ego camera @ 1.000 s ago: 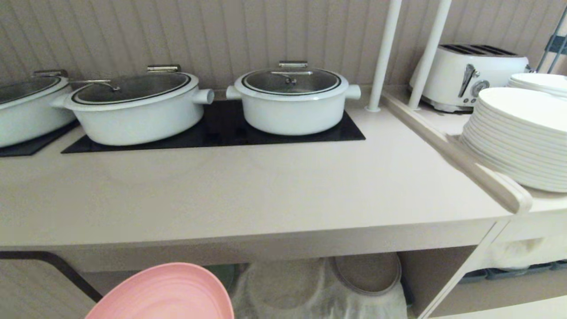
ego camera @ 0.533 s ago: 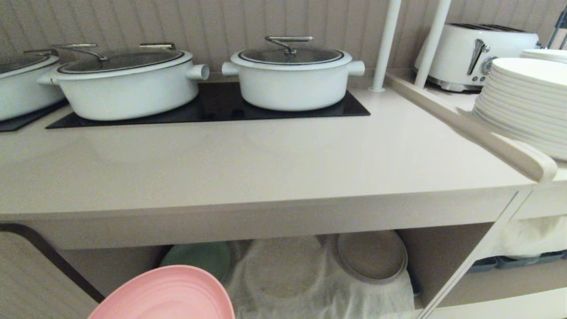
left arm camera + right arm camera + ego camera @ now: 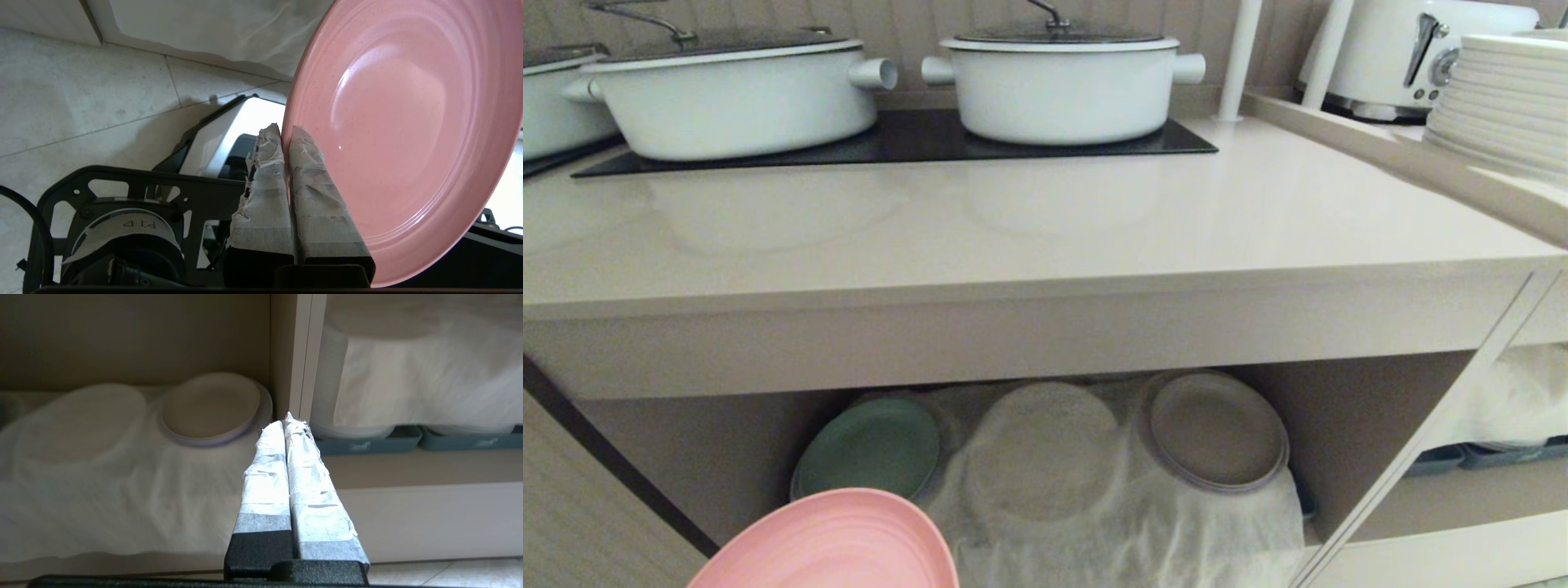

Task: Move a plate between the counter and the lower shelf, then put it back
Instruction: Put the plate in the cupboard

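The pink plate [image 3: 833, 543] shows at the bottom left of the head view, held out in front of the cabinet and below the counter [image 3: 1013, 237]. In the left wrist view my left gripper [image 3: 286, 132] is shut on the rim of the plate [image 3: 404, 122], one taped finger on each face. The lower shelf [image 3: 727, 457] opens under the counter, lined with a white gauzy cloth [image 3: 1127, 523]. My right gripper [image 3: 286, 420] is shut and empty, parked low in front of the cabinet's upright divider [image 3: 300, 355].
On the shelf lie a green plate [image 3: 870, 445], a cloth-covered plate [image 3: 1041, 449] and a grey-brown plate [image 3: 1217, 429]. White pots [image 3: 1062, 77] stand on the black hob. White plates [image 3: 1507, 98] are stacked at right, beside a toaster [image 3: 1405, 49]. Dark trays [image 3: 367, 443] sit in the narrower shelf.
The whole head view has shifted: the camera has sunk, so the counter top looks flatter and more of the lower shelf shows. The pink plate keeps its place in the picture.
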Tool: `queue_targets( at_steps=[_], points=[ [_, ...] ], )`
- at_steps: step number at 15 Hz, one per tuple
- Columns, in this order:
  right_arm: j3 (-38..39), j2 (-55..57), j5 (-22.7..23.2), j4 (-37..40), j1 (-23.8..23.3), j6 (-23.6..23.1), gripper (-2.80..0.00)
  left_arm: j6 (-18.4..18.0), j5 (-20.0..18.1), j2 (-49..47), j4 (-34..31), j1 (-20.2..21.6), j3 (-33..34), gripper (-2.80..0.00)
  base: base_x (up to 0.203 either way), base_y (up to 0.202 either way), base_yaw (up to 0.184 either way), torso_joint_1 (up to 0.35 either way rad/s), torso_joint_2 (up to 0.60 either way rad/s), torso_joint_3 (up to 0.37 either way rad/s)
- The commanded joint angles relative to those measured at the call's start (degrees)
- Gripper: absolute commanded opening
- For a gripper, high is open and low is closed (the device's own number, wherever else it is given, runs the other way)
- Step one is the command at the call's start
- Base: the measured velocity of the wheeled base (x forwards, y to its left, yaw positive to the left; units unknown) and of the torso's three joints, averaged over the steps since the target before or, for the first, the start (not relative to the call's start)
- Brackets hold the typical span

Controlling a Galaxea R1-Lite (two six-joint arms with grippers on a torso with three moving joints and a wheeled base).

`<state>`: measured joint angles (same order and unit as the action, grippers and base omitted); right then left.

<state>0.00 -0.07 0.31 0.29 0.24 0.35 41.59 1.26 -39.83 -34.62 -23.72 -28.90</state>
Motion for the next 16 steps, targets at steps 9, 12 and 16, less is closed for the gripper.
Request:
queue_targets(
  at_steps=[9, 12, 16],
  points=[
    [0.0, 0.07, 0.05, -0.03, 0.02, 0.0, -2.8, 0.24, -0.03, 0.01, -0.18, -0.01, -0.01, -2.8, 0.0, 0.0, 0.0, -0.137, 0.44, 0.29],
    [0.0, 0.07, 0.05, -0.03, 0.02, 0.0, -2.8, 0.24, -0.03, 0.01, -0.18, -0.01, 0.16, -2.8, 0.0, 0.0, 0.0, -0.021, 0.1, 0.077],
    [0.0, 0.07, 0.05, -0.03, 0.02, 0.0, -2.8, 0.24, -0.03, 0.01, -0.18, -0.01, 0.16, -2.8, 0.0, 0.0, 0.0, -0.001, 0.01, 0.007]
  ],
)
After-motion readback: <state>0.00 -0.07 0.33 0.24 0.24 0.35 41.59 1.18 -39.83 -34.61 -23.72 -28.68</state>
